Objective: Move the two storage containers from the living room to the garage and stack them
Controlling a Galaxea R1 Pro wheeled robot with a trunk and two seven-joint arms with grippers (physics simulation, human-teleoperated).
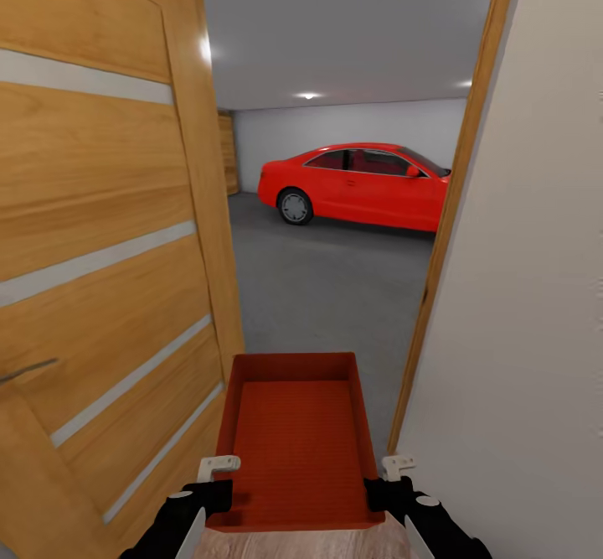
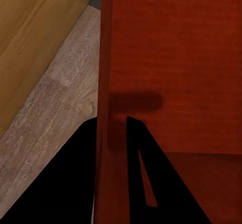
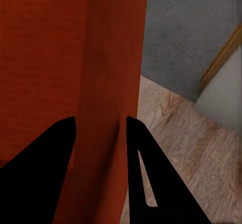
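Note:
One red-orange storage container (image 1: pixel 293 433) hangs level in front of me, held by both side walls, in the doorway to the garage. My left gripper (image 1: pixel 219 479) is shut on its left wall near the close corner. My right gripper (image 1: pixel 387 479) is shut on its right wall. In the left wrist view the black fingers straddle the wall, with my left gripper (image 2: pixel 111 121) pinching it and the container's (image 2: pixel 171 58) ribbed bottom beside it. The right wrist view shows my right gripper (image 3: pixel 101 121) clamped on the container's (image 3: pixel 45 58) other wall. The container is empty.
An orange-brown door (image 1: pixel 100 207) with frosted stripes stands open close on my left. A wooden door frame (image 1: pixel 452 207) and white wall (image 1: pixel 519 291) close in on the right. Ahead lies the dark grey garage floor (image 1: pixel 335 282) with a red car (image 1: pixel 360 186). Light wood planks (image 3: pixel 176 133) are below.

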